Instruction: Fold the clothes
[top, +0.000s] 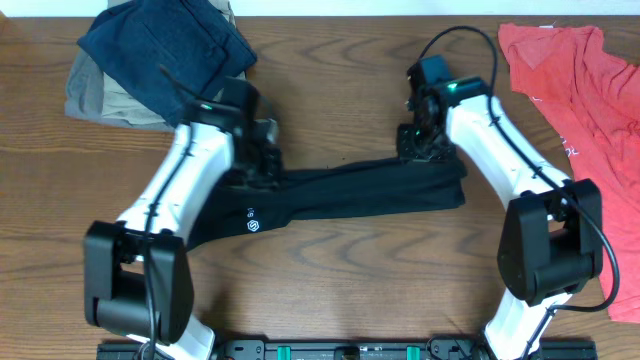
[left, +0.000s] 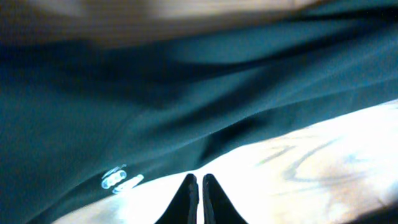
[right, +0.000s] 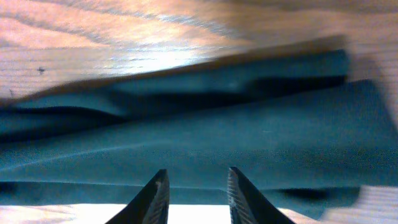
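Left claw (left: 198, 191) closed, right claw (right: 198, 190) parted over the clothes (top: 370, 195): soft, light, limp cloth will likely sag, so take your hold at both end corners.

Colours on the brown wood-grain table (top: 330, 90)
We see a plain black soft-fabric garment (top: 380, 195) with a small white round logo (top: 251, 224), a coral-red cloth shirt (top: 590, 100), a navy blue folded garment (top: 165, 45) and a khaki garment (top: 95, 100).

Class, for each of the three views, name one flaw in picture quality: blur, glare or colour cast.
Overhead: blurred at the moving arms but evenly lit, though the black garment hides its folds. Left wrist: soft, the table washed out by glare. Right wrist: smeared, the black garment looks teal.
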